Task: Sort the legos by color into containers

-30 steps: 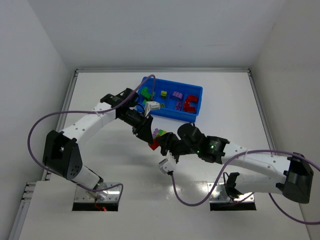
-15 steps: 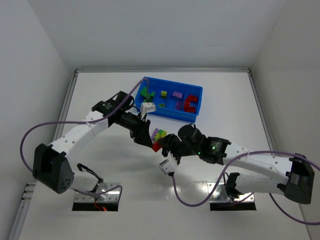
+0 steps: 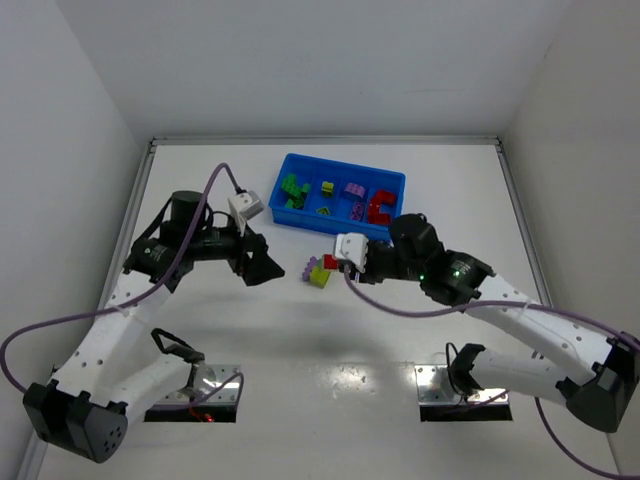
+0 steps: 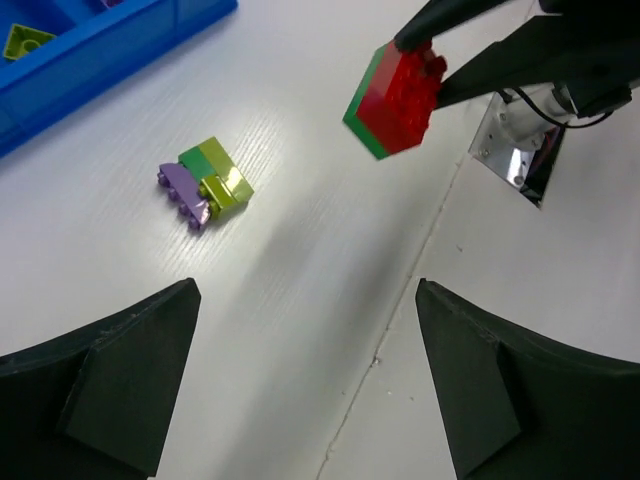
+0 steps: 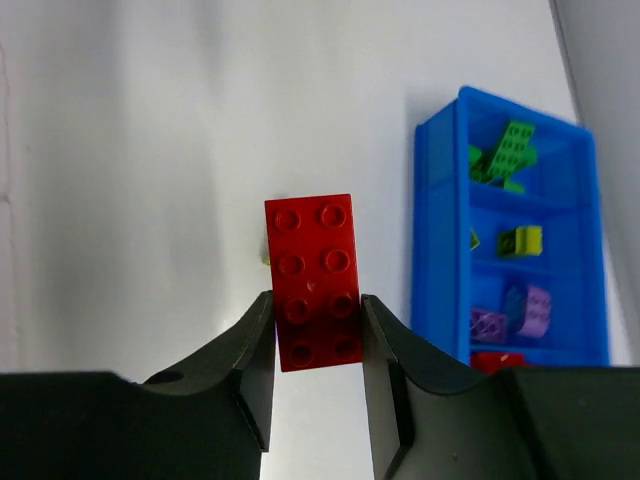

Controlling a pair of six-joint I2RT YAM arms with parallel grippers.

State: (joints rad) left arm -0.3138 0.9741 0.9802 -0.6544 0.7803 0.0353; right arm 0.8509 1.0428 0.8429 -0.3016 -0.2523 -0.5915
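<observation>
My right gripper (image 5: 315,330) is shut on a red lego (image 5: 312,282), held above the table; the left wrist view shows a green layer under the red lego (image 4: 395,98). A small cluster of purple, green and yellow-green legos (image 4: 205,183) lies on the table, just left of the held lego (image 3: 330,262). My left gripper (image 3: 266,268) is open and empty, left of the cluster (image 3: 317,274). The blue tray (image 3: 338,228) stands behind, its containers holding green (image 3: 292,189), yellow-green (image 3: 325,188), purple (image 3: 354,194) and red (image 3: 380,206) legos.
White walls close in the table on the left, back and right. A purple cable loops from each arm. Two metal base plates (image 3: 195,392) sit at the near edge. In the left wrist view a seam (image 4: 400,320) in the table runs between my fingers.
My left gripper has opened and pulled back to the left. The right gripper has carried the red lego up and to the right. The purple, green and yellow-green cluster now lies free on the table.
</observation>
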